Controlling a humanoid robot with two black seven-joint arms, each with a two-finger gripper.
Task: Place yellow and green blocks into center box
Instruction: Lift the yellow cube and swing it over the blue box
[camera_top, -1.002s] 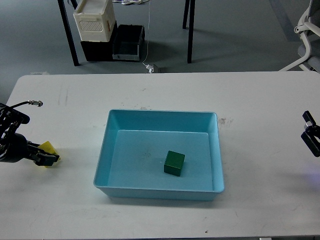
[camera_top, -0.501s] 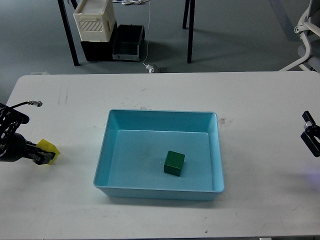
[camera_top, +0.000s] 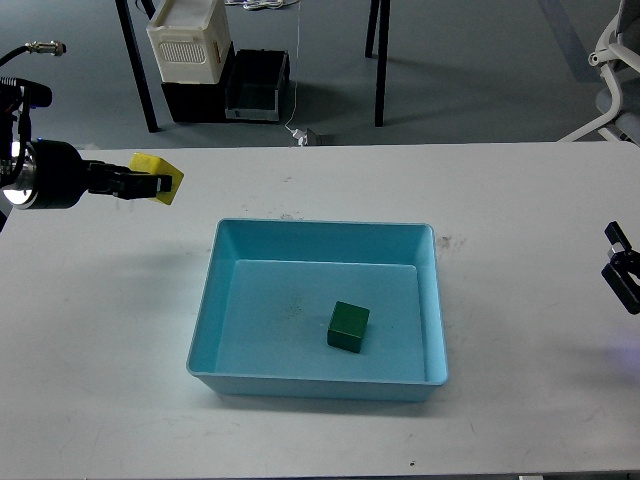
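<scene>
— Head view first: any writing or labels you can read?

— None I can make out. Two blocks, one box. The yellow block is a small cube, tilted, pinched in the left hand, up above the white tabletop, to the left of the box and beyond its far corner.

— And the green one?

— The green block sits flat on the floor of the box, a little right of middle. That box is a shallow, smooth, light blue tray with rounded corners.

— The right hand?

— The right hand is at the right edge, well apart from the box; too dark to say whether it's open or closed.
</scene>
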